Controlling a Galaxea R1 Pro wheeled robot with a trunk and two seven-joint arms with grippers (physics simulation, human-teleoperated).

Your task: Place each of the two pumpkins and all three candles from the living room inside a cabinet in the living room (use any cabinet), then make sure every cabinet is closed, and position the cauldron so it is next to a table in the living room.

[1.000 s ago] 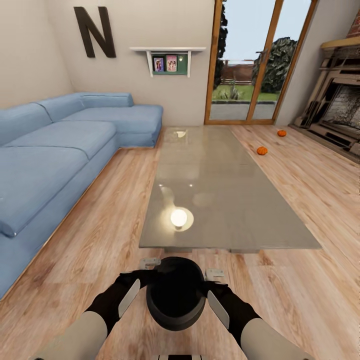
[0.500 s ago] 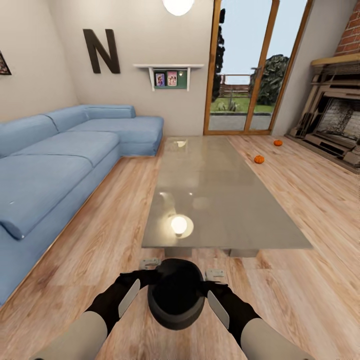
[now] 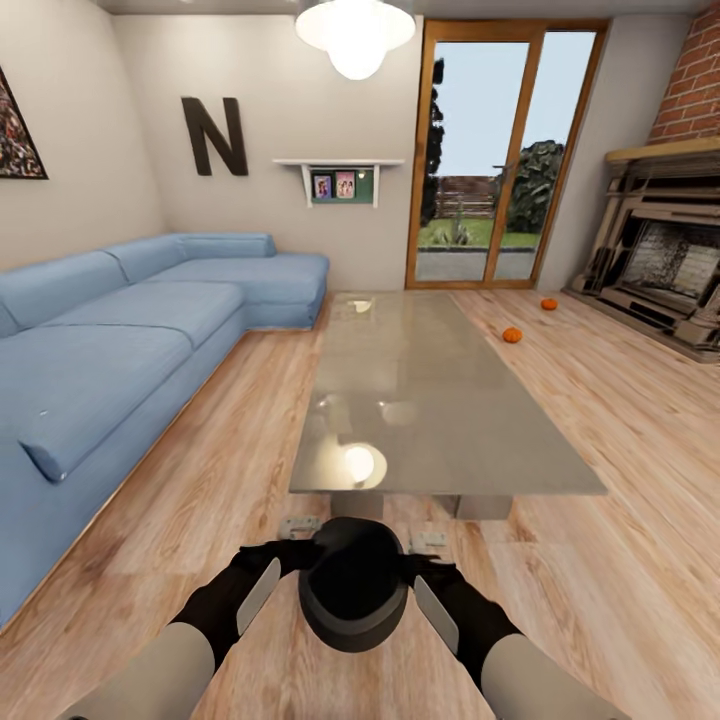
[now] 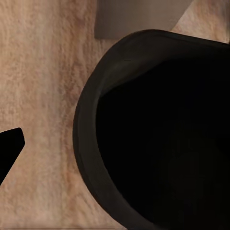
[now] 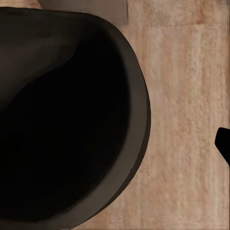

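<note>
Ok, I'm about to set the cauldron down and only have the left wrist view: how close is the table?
Observer: The cauldron is just short of the table, at its near end.
Operator: Which side are the pumpkins?
Observer: Right. The near pumpkin and far pumpkin lie on the floor beyond the table's far right corner, towards the fireplace.
Operator: And on the left?
Observer: A blue sofa runs along the left wall.
</note>
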